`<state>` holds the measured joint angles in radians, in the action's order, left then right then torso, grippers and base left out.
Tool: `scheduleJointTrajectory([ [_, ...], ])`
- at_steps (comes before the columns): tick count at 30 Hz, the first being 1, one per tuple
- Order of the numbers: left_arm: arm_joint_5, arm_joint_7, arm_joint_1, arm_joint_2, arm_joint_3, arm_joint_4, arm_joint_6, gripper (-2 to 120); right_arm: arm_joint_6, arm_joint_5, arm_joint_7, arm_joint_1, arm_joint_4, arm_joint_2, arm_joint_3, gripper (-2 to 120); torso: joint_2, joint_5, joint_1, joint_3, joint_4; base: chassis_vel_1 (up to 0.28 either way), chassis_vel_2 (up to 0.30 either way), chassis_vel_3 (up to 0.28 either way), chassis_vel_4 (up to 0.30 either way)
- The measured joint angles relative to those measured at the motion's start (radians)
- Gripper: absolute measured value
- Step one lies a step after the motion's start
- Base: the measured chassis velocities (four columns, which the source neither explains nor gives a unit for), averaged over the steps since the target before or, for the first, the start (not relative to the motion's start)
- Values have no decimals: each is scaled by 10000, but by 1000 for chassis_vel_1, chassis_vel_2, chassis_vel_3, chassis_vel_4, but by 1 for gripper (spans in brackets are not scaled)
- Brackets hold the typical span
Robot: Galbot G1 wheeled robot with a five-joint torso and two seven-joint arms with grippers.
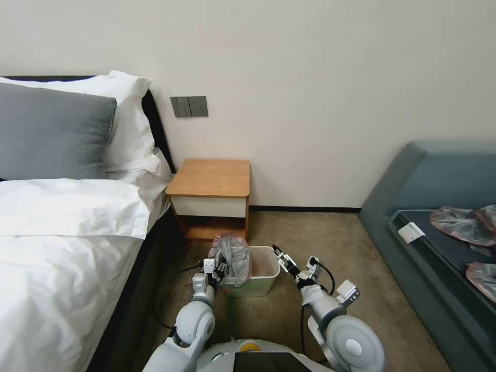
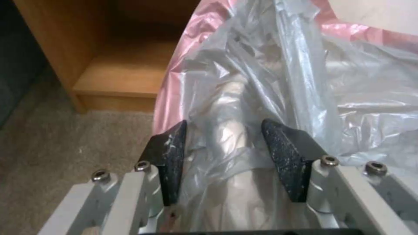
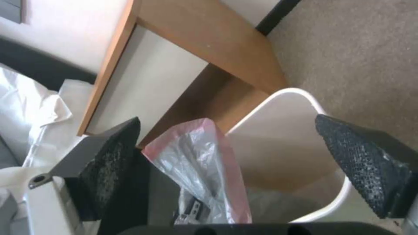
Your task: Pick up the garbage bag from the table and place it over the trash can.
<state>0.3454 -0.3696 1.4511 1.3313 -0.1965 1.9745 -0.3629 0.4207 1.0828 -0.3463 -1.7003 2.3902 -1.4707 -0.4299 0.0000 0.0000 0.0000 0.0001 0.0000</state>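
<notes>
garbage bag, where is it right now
In the head view the garbage bag hangs over the trash can's left rim, below the table, between the left gripper's jaws.

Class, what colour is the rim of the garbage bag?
Pinkish-red, on the garbage bag; the left wrist view shows it best.

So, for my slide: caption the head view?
Left pincer part open around garbage bag at trash can; right pincer open beside it.

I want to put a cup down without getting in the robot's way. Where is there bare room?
The table top is bare, between bed and wall. Carpet between trash can and sofa is open too. It is crowded at the can: left end effector part open around the garbage bag there, right end effector open at its rim.
</notes>
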Motion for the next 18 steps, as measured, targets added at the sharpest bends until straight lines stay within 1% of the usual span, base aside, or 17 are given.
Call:
scheduleJointTrajectory([
  [10,63,-84,-256,12,34,-350,21,49,-5,-54,9,-6,-35,-74,-17,100,0,3,0,-1,2,0,0,0,0],
  [14,48,-98,-289,26,77,-408,47,46,-8,-54,12,1,-46,-73,-61,100,0,3,0,-2,2,0,0,0,0],
  [16,6,-101,-293,23,109,-438,129,35,-11,-52,14,24,-50,-73,-89,100,1,2,0,-2,2,0,0,0,0],
  [17,-25,-106,-291,15,124,-450,202,31,-13,-45,15,43,-50,-73,-103,100,0,0,-1,-1,2,0,0,0,0],
  [18,-25,-106,-291,15,124,-450,202,31,-13,-45,15,43,-50,-73,-103,100,0,0,-1,-1,2,0,0,0,0],
])
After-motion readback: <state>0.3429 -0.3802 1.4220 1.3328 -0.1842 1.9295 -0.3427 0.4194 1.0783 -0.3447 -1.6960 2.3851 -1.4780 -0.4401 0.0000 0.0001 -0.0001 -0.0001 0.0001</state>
